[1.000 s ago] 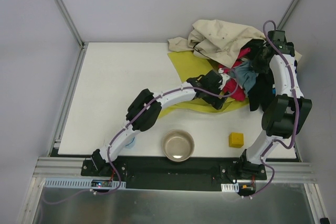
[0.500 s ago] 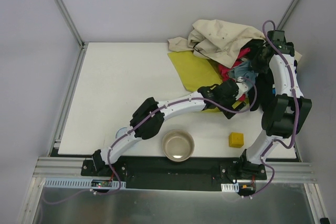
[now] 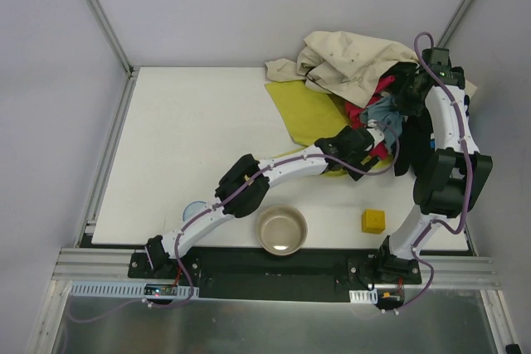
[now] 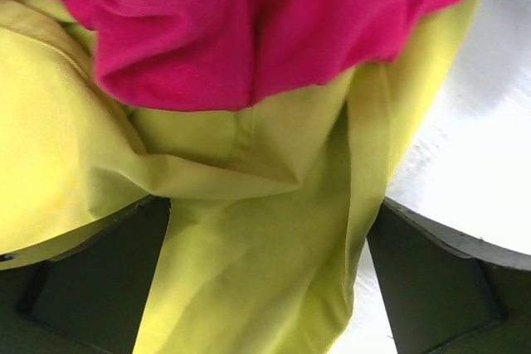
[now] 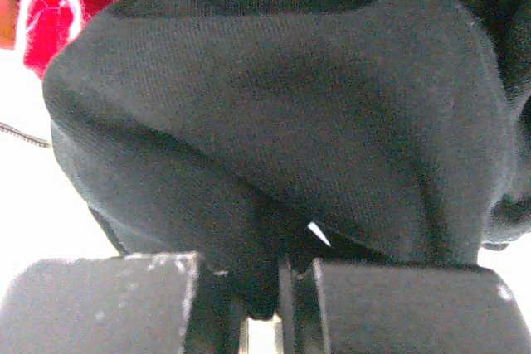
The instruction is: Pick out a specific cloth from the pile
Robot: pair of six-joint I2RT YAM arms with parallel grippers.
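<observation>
The yellow-green cloth point(image 3: 309, 112) lies flat on the table, its right part under the pile point(image 3: 365, 80) of beige, magenta, blue-grey and black fabric. My left gripper point(image 3: 355, 145) sits low at the cloth's near right edge, below the magenta piece. In the left wrist view its fingers point(image 4: 91, 279) stand wide apart, with a fold of the yellow-green cloth point(image 4: 249, 263) between them and the magenta cloth point(image 4: 249, 22) just beyond. My right gripper point(image 3: 408, 89) is over the pile's right side. In the right wrist view it point(image 5: 265, 308) is shut on black cloth point(image 5: 290, 122).
A metal bowl point(image 3: 281, 229) stands near the front edge. A yellow cube point(image 3: 373, 220) sits to its right and a small pale blue disc point(image 3: 196, 207) to its left. The big beige cloth point(image 3: 357, 57) hangs over the table's back right corner.
My left arm has moved a little to the right, its gripper staying near the yellow-green cloth's near right edge. The right arm has hardly moved.
</observation>
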